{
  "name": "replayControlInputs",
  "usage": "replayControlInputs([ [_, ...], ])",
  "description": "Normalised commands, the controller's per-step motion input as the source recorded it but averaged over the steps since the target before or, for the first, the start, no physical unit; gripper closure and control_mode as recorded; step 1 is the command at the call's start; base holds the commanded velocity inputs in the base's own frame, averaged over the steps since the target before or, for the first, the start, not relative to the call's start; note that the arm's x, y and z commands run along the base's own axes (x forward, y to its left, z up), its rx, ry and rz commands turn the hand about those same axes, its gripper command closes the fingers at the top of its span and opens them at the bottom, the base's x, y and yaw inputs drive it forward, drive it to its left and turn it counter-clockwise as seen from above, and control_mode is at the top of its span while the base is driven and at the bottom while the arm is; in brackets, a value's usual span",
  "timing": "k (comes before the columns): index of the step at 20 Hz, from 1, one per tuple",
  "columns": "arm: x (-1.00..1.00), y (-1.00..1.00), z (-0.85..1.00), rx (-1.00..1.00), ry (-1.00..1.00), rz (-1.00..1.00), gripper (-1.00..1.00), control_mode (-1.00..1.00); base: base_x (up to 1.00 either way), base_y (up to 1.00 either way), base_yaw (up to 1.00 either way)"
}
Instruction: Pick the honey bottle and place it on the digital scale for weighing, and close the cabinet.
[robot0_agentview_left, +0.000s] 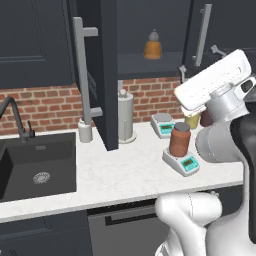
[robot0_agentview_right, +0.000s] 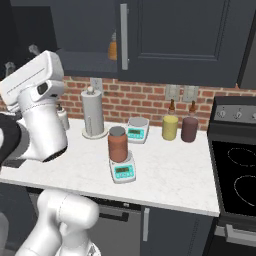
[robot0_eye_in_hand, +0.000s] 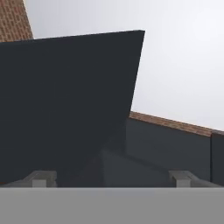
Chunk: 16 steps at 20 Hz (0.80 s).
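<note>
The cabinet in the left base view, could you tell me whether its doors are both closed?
No, the cabinet has a door swung out over the counter, and an orange bottle shows on its shelf.

Honey bottle (robot0_agentview_left: 180, 139) is seated upright on the digital scale (robot0_agentview_left: 182, 162), near the counter (robot0_agentview_left: 125, 175) front edge. A second scale (robot0_agentview_left: 163, 124) is set behind it, by the wall. Paper towel roll (robot0_agentview_left: 125, 116) is placed left of that. Sink (robot0_agentview_left: 37, 165) is at far left. Cabinet (robot0_agentview_left: 102, 70) door is swung open above (small bottle (robot0_agentview_left: 153, 46) on its shelf).
</note>
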Motion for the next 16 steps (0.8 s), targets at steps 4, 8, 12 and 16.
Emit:
replayControlInputs([
  [4, -0.49, 0.83, -0.94, 0.15, -0.27, -0.07, -1.00, -1.00, 0.00, 0.00, 0.00],
  [8, 0.00, 0.37, -0.99, 0.36, -0.36, -0.03, -1.00, -1.00, 0.00, 0.00, 0.00],
  [12, 0.06, 0.16, -0.68, 0.29, -0.18, -0.01, -1.00, -1.00, 0.00, 0.00, 0.00],
  [16, 0.28, 0.00, -0.56, 0.17, -0.01, 0.00, -1.00, -1.00, 0.00, 0.00, 0.00],
])
